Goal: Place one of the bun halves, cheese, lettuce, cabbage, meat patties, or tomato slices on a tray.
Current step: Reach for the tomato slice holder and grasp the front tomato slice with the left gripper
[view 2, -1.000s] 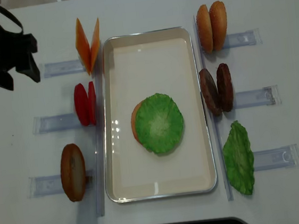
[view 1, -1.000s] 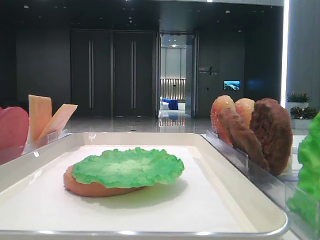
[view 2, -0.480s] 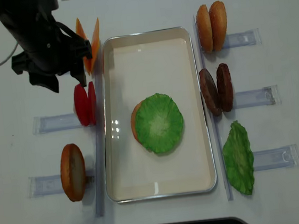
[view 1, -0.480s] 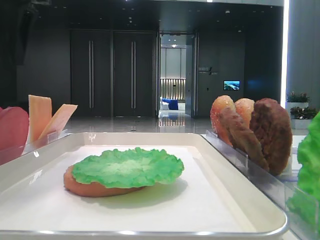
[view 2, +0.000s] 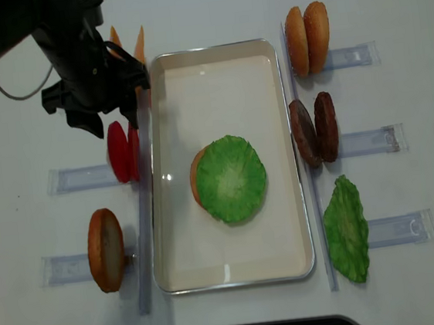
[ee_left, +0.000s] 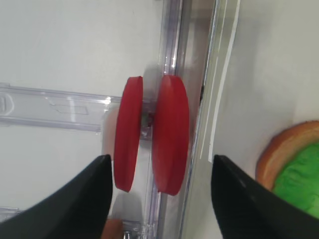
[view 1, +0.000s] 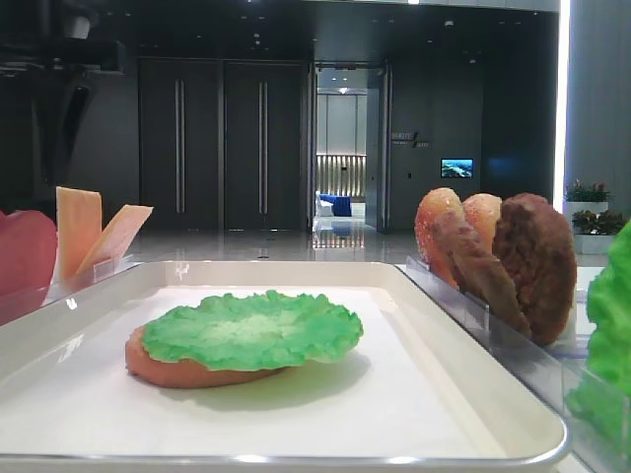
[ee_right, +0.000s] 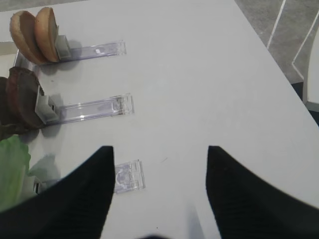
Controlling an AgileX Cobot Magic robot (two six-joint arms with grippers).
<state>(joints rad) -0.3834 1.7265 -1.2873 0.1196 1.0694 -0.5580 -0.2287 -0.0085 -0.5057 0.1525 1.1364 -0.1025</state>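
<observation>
Overhead, you have the left gripper (view 2: 108, 116) hanging just above the two tomato slices (view 2: 123, 150), which stand on edge in a clear holder (view 2: 79, 178) beside the tray's (view 2: 213, 52) left rim. A lettuce leaf (view 2: 231, 178) lies on a bun half (view 2: 197, 176) in the tray. Cheese (view 2: 140, 48) peeks out beyond the arm; a lone bun (view 2: 106, 249) stands lower left; buns (view 2: 307, 38), meat patties (view 2: 315, 130) and a second lettuce leaf (view 2: 347, 229) line the right side on a white table (view 2: 387, 5).

Low front view: you see the tray edge-on against a dark hall with double doors (view 1: 221, 145), which no other view shows.

Left wrist view: your fingers (ee_left: 94, 191) stand wide apart, unclenched, flanking both slices without touching them.

Right wrist view: the right gripper (ee_right: 158, 169) is spread, empty, above bare table near a holder end (ee_right: 128, 176), well apart from the food.
</observation>
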